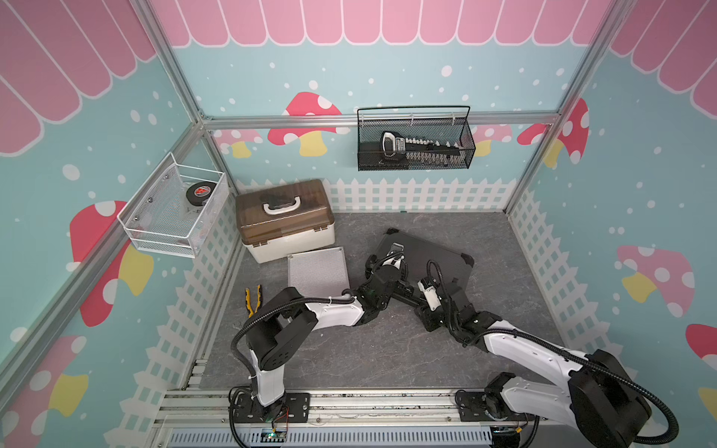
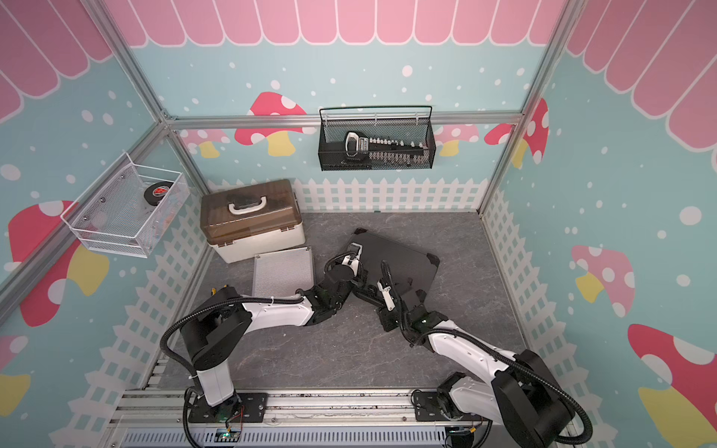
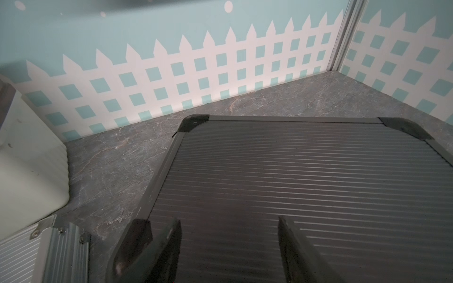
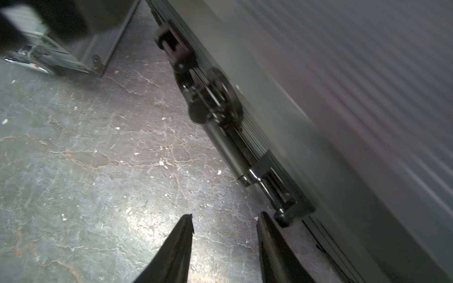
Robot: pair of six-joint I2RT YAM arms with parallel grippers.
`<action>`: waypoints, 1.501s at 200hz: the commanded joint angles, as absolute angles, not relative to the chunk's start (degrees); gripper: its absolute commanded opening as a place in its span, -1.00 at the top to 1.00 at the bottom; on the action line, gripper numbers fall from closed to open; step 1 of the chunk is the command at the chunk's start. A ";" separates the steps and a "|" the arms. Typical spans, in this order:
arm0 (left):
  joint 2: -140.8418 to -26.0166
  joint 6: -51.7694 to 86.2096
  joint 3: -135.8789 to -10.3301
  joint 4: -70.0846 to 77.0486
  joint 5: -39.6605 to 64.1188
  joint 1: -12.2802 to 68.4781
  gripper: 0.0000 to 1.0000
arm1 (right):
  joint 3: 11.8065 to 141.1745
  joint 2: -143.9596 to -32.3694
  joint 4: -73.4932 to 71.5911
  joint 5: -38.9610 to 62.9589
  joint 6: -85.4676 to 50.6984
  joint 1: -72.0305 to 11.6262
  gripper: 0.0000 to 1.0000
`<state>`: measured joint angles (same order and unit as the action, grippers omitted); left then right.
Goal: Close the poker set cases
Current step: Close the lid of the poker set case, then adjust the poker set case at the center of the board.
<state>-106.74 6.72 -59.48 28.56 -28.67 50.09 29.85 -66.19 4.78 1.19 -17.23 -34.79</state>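
- My left arm (image 1: 337, 310) goes from its base forward and toward the middle. The forearm is low over the surface (image 1: 388, 357), and the wrist ends above the near left corner of the dark grey case (image 1: 434, 252).
- My right arm (image 1: 523, 345) comes low from the other side. Its wrist stands at the front side of the same case, just beside my left wrist.
- The dark grey case lies flat toward the back right of the surface, turned a little, with its ribbed top upward. The small silver case (image 1: 317, 271) lies flat to the left of it, apart from it and just in front of the cream box (image 1: 287, 232).
- Only the left wrist view shows the ribbed top from close, with the two black corners at its far edge.
- Only the right wrist view shows the front side of this case with the handle (image 4: 230, 152). This picture is blurred, so I cannot tell if the latches are fastened.
- My left pincer (image 3: 229, 220) has its two fingers wide apart over the ribbed top, near the edge. It holds nothing. I cannot tell if the fingers touch the top.
- My right pincer (image 4: 226, 215) also has its fingers apart, with only bare surface between them. One finger (image 4: 274, 245) is just beside the end of the handle, and I cannot tell if it touches.
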 commanded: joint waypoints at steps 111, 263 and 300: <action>-100.40 18.54 -56.50 19.78 -28.56 46.25 -0.38 | 51.48 -72.19 17.34 -14.19 -15.55 -37.24 -0.01; -113.71 18.92 -78.16 -2.06 -21.89 39.31 -0.37 | 52.26 -78.58 23.00 -19.74 -19.86 -35.86 -0.16; -117.03 19.74 -80.06 -6.55 -22.44 39.36 -0.29 | 52.56 -74.95 25.74 -22.83 -23.34 -31.75 -0.30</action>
<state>-115.11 18.17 -78.87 0.27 -23.27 39.22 52.88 -77.82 22.85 -19.16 -19.92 -34.20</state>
